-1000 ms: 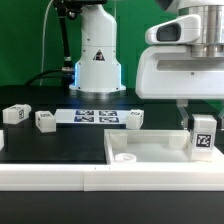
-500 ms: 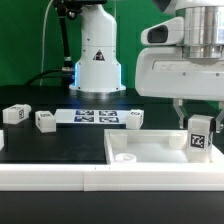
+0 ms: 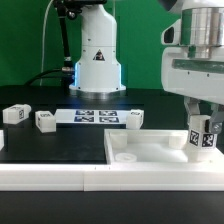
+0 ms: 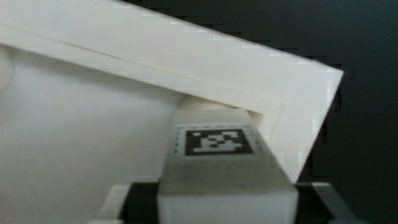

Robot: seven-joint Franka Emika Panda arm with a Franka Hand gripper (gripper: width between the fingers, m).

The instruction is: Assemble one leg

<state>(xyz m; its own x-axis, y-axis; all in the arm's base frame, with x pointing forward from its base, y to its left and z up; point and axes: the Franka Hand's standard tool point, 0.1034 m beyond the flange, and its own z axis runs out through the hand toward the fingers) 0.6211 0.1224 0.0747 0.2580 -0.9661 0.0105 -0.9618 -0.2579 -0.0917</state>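
Closest to us, low in the exterior view, sits a big white tray (image 3: 150, 150) with a raised rim and a round hole near its left corner. At the right edge of that frame, the end effector (image 3: 203, 128) pinches the leg (image 3: 203, 139), a small white block with a black-and-white tag on its face. The leg stands upright in the tray's right corner. In the wrist view, the leg (image 4: 221, 160) points at the tray's corner (image 4: 107, 110). Farther back on the black table (image 3: 60, 140) lie three more small white blocks (image 3: 45, 120) and the marker board (image 3: 95, 116). Behind them, at the upper middle, stands the robot's white base (image 3: 97, 60).
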